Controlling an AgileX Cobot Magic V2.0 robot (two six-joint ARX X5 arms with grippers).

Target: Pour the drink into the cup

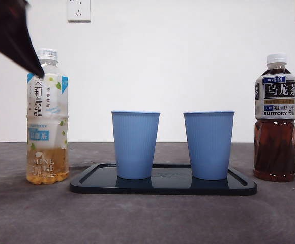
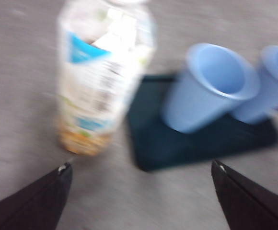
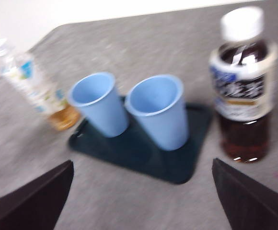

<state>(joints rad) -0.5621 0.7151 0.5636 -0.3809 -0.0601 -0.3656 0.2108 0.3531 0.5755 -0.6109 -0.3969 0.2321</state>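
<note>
Two capped bottles stand on the grey desk (image 1: 147,218) at either end of a dark tray (image 1: 163,187) that carries two empty blue cups, the left cup (image 1: 135,145) and the right cup (image 1: 209,145). The pale tea bottle (image 1: 47,117), only about a quarter full, should be light, but its thin plastic will likely give under a hard squeeze; the labelled middle looks the safest place to grip. The left tool (image 2: 139,167) hangs just short of it, jaws spread wide and holding nothing. The dark tea bottle (image 1: 275,119) is more than half full, so heavier and steadier. The right tool (image 3: 141,165) waits well back from it, jaws likewise apart and empty
</note>
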